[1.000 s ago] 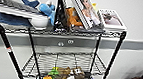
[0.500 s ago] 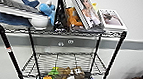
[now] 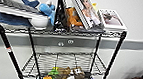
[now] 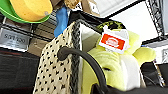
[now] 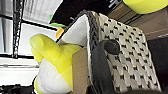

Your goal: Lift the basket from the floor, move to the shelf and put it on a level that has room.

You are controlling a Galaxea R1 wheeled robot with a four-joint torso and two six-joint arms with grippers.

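Wire shelf (image 3: 61,54) before the robot, basket (image 4: 58,65) raised at the wrists.
Books (image 3: 87,11) and a blue plush (image 3: 46,9) crowd the shelf's top tier; the level (image 3: 65,62) below lies bare. The basket holds a yellow plush (image 4: 112,65); each hand is nearly closed.

Black wire shelf (image 3: 60,59) stands against a pale wall. Top tier: a blue plush (image 3: 43,8) at the left end on a stack of flat grey and white items, upright books (image 3: 86,11) at the middle, a framed picture (image 3: 111,19) leaning at the right end. The level (image 3: 65,62) just below: bare wire grid. Tier under it: colourful blocks (image 3: 59,75), crowded toward the front edge.
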